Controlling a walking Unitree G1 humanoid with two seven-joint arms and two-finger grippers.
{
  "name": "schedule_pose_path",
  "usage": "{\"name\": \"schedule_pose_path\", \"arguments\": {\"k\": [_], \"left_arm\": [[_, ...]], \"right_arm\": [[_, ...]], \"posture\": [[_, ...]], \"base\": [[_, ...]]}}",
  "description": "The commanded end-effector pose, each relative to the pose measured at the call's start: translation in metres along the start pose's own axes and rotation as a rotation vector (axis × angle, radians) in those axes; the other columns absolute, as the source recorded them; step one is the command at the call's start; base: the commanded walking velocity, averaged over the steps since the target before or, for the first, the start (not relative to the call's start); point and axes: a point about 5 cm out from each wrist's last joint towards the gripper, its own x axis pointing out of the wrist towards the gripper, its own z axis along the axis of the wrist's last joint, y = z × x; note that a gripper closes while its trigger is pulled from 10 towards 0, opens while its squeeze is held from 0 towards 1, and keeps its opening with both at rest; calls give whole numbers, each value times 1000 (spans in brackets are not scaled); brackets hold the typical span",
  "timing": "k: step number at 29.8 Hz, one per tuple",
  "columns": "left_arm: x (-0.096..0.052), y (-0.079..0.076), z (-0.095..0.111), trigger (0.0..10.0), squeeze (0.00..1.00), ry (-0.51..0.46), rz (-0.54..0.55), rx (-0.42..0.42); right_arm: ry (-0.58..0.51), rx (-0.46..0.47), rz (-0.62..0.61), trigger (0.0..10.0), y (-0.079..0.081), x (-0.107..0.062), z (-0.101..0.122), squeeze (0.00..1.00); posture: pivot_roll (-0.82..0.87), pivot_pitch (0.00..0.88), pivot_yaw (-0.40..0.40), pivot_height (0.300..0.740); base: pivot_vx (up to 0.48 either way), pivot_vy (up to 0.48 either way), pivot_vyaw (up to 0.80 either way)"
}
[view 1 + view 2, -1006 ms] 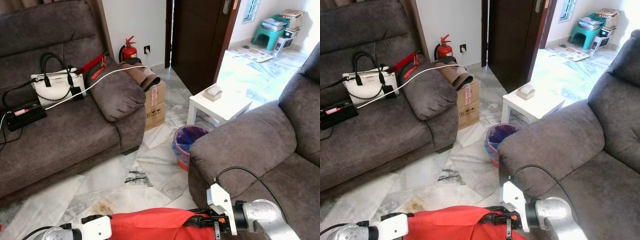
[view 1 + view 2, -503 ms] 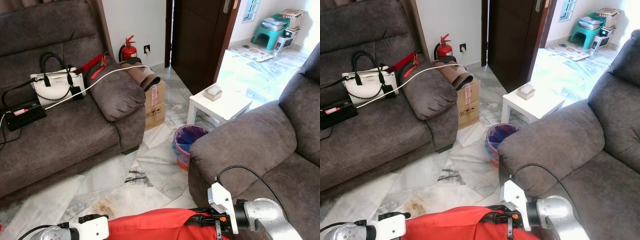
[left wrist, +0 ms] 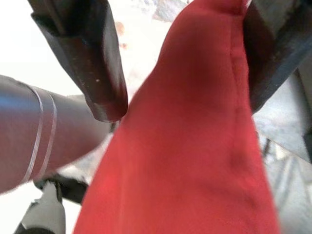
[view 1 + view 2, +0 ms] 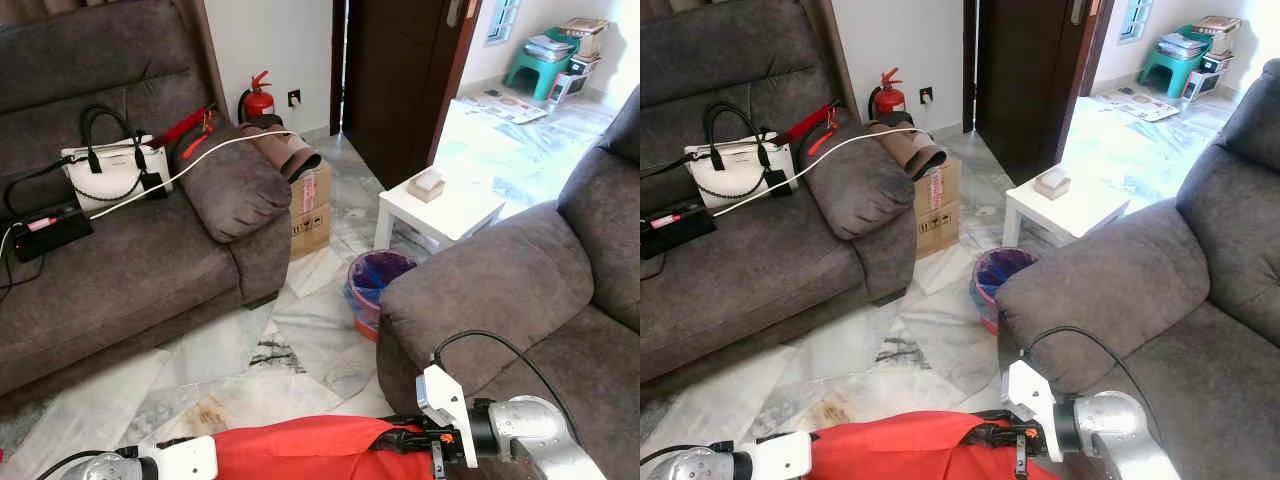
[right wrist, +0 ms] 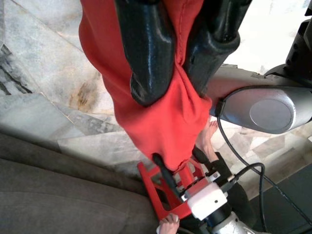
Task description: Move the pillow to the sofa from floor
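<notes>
Left eye view: red pillow (image 4: pixel 310 448) sits at bottom centre of the frame, lifted off the marble floor (image 4: pixel 300 340), strung between both arms. Right gripper (image 5: pixel 183 58) is clenched on one end — in the right wrist view both black fingers pinch a bunched fold of red fabric. Left gripper (image 3: pixel 180 63) has the other edge running between its fingers; in the left wrist view the fingers stand a little apart from the cloth, so it looks slack rather than pinched, though I can't be sure. The pillow reads as soft and light — it sags and creases, no stiffness, cloth likely to slip from a thin pinch. Best hold is probably the seamed edges or corners, one per gripper. Grey sofa (image 4: pixel 500 290) fills the right of the frame, its seat at lower right.
</notes>
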Motion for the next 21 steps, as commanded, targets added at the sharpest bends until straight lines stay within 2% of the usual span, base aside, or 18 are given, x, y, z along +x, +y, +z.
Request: {"name": "schedule_pose_path", "arguments": {"k": [1,10,16,21], "left_arm": [[-3,-7,-11,0,0,49,-33,-7],[-2,-4,-12,0,0,67,-3,8],[2,6,-3,0,0,25,74,9],[4,4,-2,0,0,21,67,0]], "right_arm": [[-84,-111,11,10000,-3,-2,29,0],[-84,-116,11,10000,1,-4,29,0],[-83,-117,5,10000,1,-5,29,0],[-80,-120,5,10000,1,-5,30,0]], "posture": [[78,83,49,740],[74,85,52,740],[71,84,51,740],[70,84,49,740]], "base": [[0,0,0],[0,0,0],[0,0,0],[0,0,0]]}}
